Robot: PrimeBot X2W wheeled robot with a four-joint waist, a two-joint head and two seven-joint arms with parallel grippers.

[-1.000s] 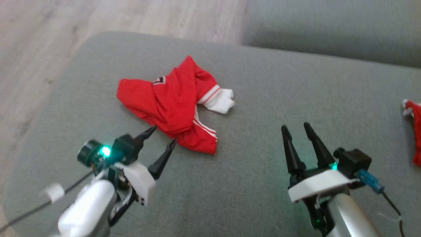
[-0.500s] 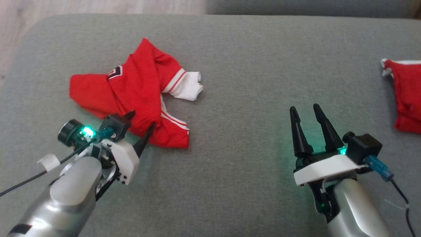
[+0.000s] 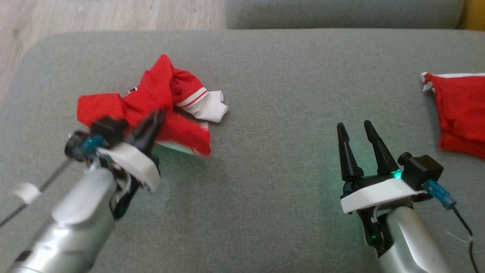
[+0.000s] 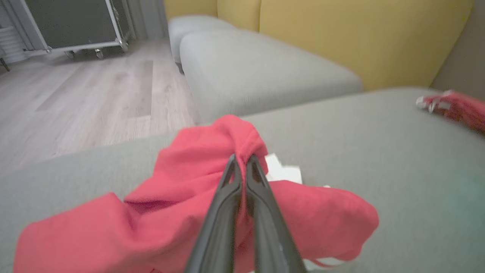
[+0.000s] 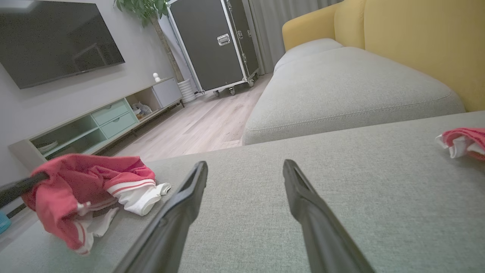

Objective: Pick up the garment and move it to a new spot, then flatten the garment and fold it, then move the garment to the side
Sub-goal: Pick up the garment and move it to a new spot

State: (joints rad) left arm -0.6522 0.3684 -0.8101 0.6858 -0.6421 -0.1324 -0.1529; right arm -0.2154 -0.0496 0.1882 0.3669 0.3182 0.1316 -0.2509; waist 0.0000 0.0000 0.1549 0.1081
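Since half a second ago, the left gripper (image 3: 154,115) has gone from spread jaws at the near hem of the garment (image 3: 166,94) to clenched jaws, and the cloth has bunched up around it. The head camera has also shifted slightly, so I discount the small drift of the whole scene.

Findings, all placed relative to the grey cushion (image 3: 273,170):

1. The garment sits on the cushion's left part, toward its far edge. It is red with white striped trim, and its white cuff (image 3: 212,108) lies flat on the cushion on the side facing the cushion's middle.
2. In the left wrist view, the left gripper (image 4: 240,159) has its jaws pressed together on a gathered red fold of the garment (image 4: 189,182). The fold stands up above the cushion (image 4: 416,170), while other parts of the cloth rest on it. The left arm is motion-blurred in the head view.
3. The right gripper (image 3: 353,125) hovers over the cushion's near right part, jaws released and holding nothing. The right wrist view confirms the gap between them (image 5: 245,163), with the garment (image 5: 75,178) well apart from it.
4. A second red garment (image 3: 458,110) lies at the cushion's right edge, untouched.
5. Wooden floor (image 3: 94,15) lies beyond the cushion's far left corner.
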